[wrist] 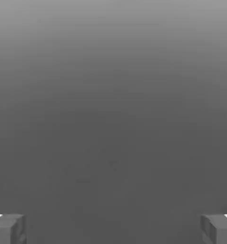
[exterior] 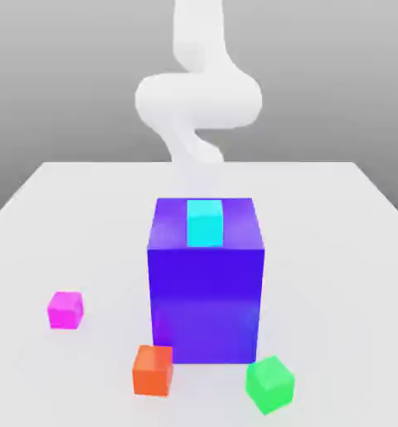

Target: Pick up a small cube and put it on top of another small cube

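Hand view: gripper spread wide, grasping nothing, nothing between fingertips. Magenta small cube well apart from it, untouched on table. Approach step; next likely needs descending over it.

We see a bright magenta small cube on a pale grey-white tabletop, an orange cube and a green cube, all plain and unpatterned. The big block is blue-violet, with a cyan cube on top of it. The arm is white, and the hand has grey fingertips
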Motion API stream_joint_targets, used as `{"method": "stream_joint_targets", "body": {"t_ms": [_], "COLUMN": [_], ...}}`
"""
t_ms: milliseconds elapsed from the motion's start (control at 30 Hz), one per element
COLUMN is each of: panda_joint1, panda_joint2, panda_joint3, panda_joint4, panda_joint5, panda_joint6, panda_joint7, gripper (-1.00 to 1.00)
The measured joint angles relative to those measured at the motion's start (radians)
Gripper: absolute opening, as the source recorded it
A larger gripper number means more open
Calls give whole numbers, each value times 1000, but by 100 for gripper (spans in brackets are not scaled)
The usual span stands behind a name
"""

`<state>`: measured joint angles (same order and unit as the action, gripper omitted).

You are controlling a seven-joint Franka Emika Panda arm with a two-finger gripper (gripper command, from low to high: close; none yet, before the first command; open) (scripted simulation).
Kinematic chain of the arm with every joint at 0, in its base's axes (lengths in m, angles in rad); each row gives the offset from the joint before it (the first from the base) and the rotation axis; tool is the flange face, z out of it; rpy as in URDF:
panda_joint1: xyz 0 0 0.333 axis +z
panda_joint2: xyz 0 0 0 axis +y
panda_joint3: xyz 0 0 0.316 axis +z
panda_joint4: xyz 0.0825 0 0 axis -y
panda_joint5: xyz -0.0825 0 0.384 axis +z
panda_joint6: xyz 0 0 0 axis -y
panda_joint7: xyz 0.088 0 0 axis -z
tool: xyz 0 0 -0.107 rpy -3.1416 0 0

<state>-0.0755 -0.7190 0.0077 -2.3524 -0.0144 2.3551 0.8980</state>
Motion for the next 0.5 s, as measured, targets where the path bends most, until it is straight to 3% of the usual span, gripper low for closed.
{"method": "stream_joint_targets", "body": {"t_ms": [500], "panda_joint1": [-401], "panda_joint2": [507], "panda_joint3": [-52], "panda_joint4": [-322], "panda_joint5": [-79], "panda_joint6": [341], "panda_joint7": [602], "gripper": [0]}}
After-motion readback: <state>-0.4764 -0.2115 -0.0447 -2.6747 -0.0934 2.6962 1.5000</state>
